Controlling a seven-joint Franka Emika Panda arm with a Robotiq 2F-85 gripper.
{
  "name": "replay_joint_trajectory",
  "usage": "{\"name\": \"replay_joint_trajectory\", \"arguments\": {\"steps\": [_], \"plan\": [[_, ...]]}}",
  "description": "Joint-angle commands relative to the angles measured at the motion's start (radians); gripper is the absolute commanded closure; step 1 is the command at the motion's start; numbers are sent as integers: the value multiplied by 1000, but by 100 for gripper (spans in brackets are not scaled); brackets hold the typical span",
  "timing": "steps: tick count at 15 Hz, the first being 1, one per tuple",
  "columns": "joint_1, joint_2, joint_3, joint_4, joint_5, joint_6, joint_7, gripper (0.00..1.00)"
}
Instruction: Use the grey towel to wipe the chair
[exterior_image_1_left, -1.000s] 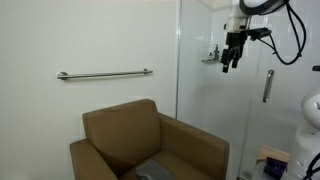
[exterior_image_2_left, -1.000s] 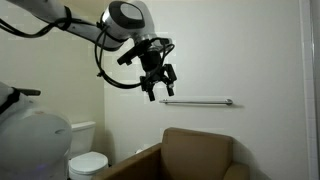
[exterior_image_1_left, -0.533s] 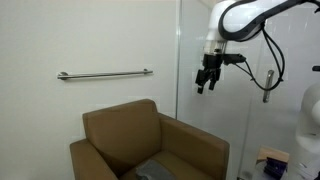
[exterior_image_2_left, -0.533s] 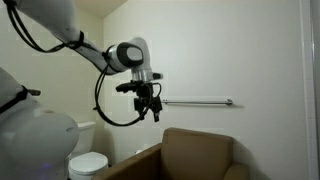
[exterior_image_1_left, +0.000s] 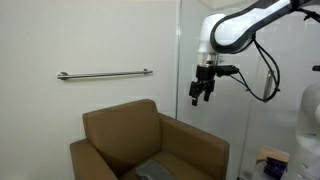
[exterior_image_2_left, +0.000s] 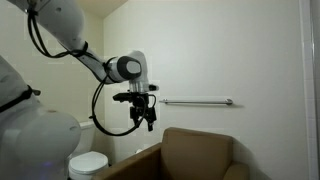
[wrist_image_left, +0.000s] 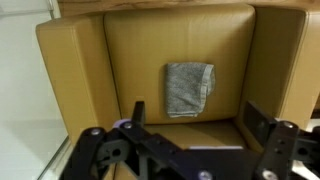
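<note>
The chair (exterior_image_1_left: 150, 142) is running off the bottom edge in both exterior views, so most of its seat is going unseen there. In an exterior view only a dark sliver of the grey towel (exterior_image_1_left: 155, 171) is peeking in at the frame's edge. The toilet (exterior_image_2_left: 88, 162) beside the chair is likewise being cut off below. In the wrist view the gripper's linkage is covering the chair's backrest.

The room is looking like a bathroom. A plain pale wall is rising behind the chair, carrying a metal grab bar (exterior_image_1_left: 105, 74) above the chair's back. A glass panel (exterior_image_1_left: 200, 30) with a handle (exterior_image_1_left: 268, 85) is standing past the chair's far arm.

The gripper (exterior_image_1_left: 198, 100) is hanging high above the chair, between its two arms. Its fingers (wrist_image_left: 137, 108) are spreading wide and gripping nothing. The towel is lying rumpled but flat near the middle of the seat cushion, clear of both chair arms. It is well below the gripper and is framed between the two fingers in the wrist view.
</note>
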Motion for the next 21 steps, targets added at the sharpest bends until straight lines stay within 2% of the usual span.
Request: {"name": "replay_joint_trajectory", "arguments": {"steps": [1,4,6,9,11,12,14,19,21], "plan": [[26,51,3,6,27,42,-43,0],[109,250,-4,4,116,193,-96,0],[125,357,21,7,120,302,-87,0],[96,555,97,29,10,467,22,0],[89,686,118,57,-70,519,83,0],[110,552,93,9,-8,468,25,0],[115,616,95,26,-17,485,36,0],[111,580,94,29,-17,479,36,0],[124,667,93,67,28,539,-23,0]]}}
